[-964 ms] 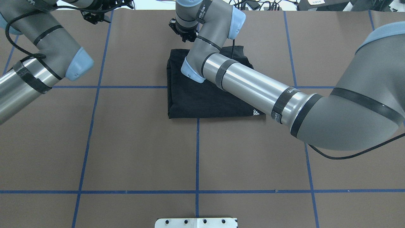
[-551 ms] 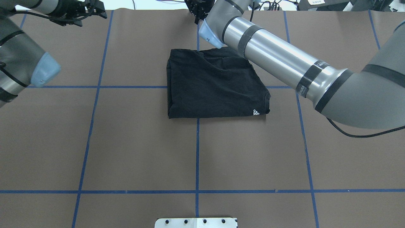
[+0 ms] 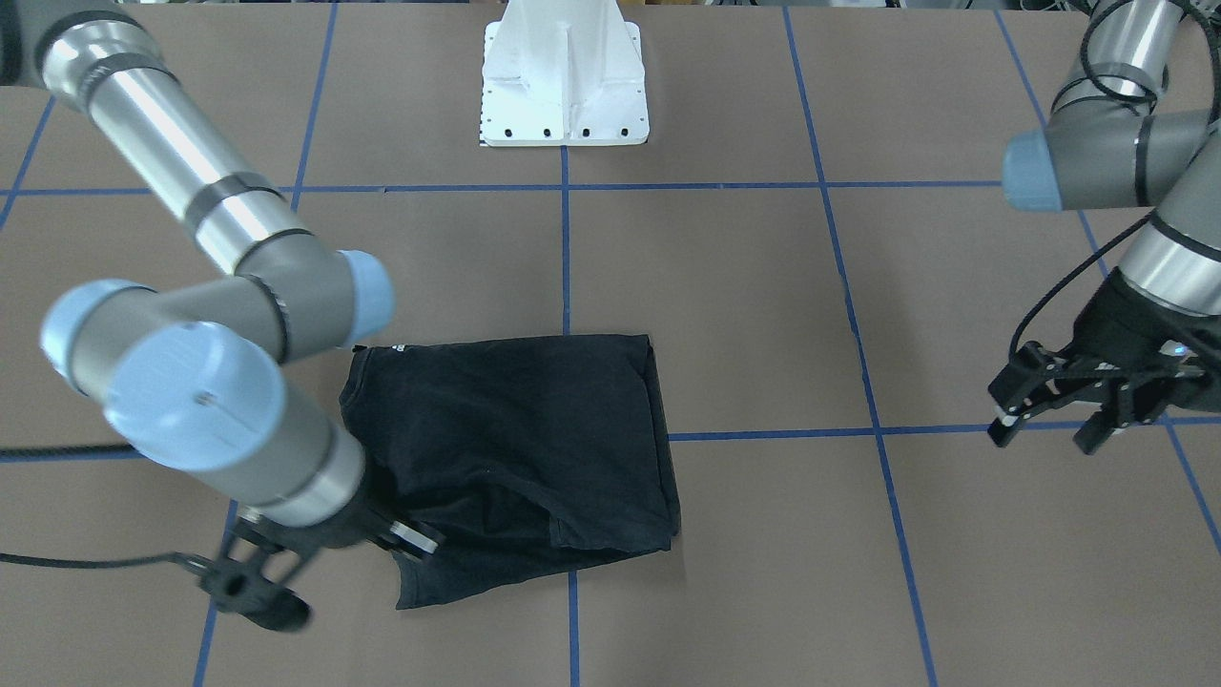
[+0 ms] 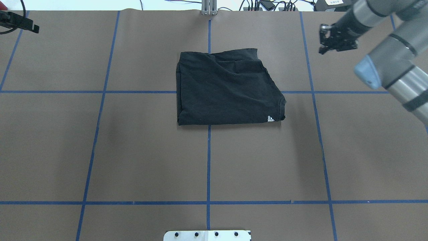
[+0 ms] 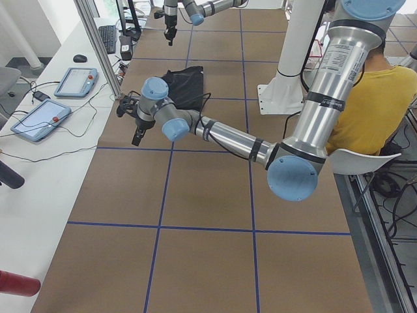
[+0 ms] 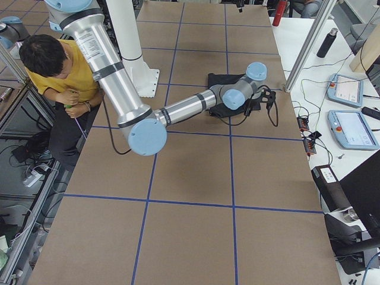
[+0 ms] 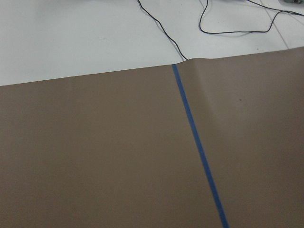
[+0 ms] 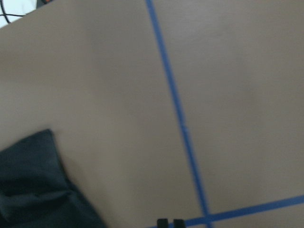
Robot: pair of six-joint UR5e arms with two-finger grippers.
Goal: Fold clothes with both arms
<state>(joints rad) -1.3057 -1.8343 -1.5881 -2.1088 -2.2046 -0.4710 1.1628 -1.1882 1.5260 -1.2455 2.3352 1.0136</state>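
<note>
Crosswise: folded T-shirt (image 4: 227, 88) flat, long axis left-right.

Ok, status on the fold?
Left gripper open, right gripper shut, both empty, off to the sides. Black fabric T-shirt folded into a rough rectangle on the brown blue-taped table, far edge uneven. Nothing between grippers and shirt.

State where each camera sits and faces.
Front-facing: across the table, facing the base steeply down; T-shirt, left hand, right hand.
Overhead: behind the base, looking forward, down; both hands.
Exterior left: table's end; left arm near.
Exterior right: opposite end; right arm near.
Left wrist: table edge, no hand.
Right wrist: table, T-shirt corner, fingertips.
Front-facing and overhead share the T-shirt.
</note>
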